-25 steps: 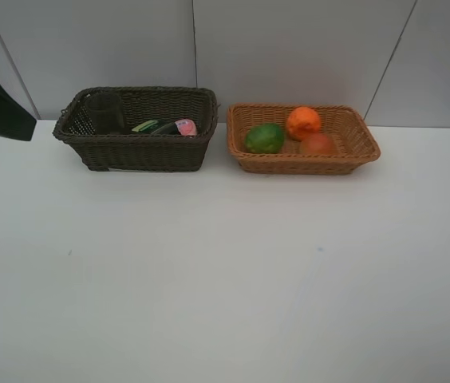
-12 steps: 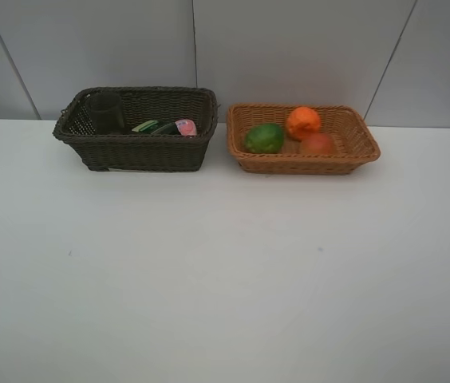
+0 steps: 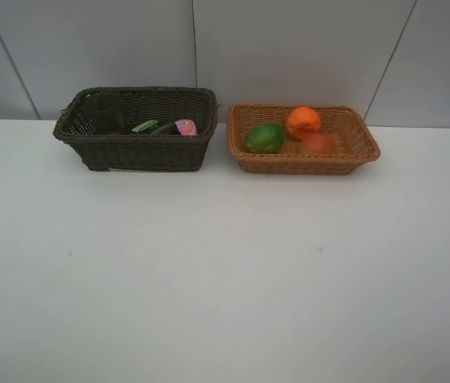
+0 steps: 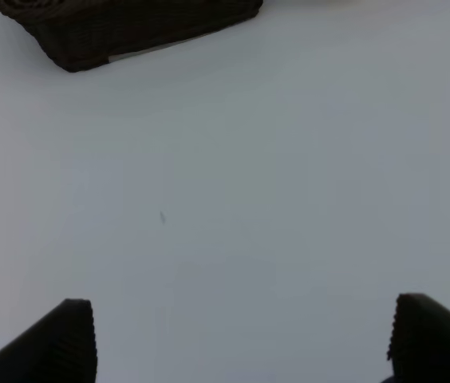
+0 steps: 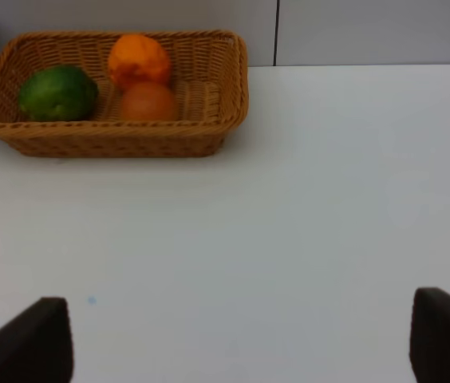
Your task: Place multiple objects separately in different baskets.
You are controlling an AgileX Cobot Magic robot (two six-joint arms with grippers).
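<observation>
Gone from the left edge is the dark arm; both grippers, left gripper (image 4: pixel 237 339) and right gripper (image 5: pixel 241 339), are hanging with jaws wide apart, empty. Orange (image 3: pixel 303 121) looks firm, rounded, needing a grip across its middle.

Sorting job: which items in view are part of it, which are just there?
Job: dark basket, cup, dark bottle, pink bottle; tan basket, green fruit, orange, red-orange fruit.
Just there: white table, grey wall panels.

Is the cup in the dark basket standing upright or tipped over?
Upright: the cup stands in the dark basket's left corner, its mouth facing up.
</observation>
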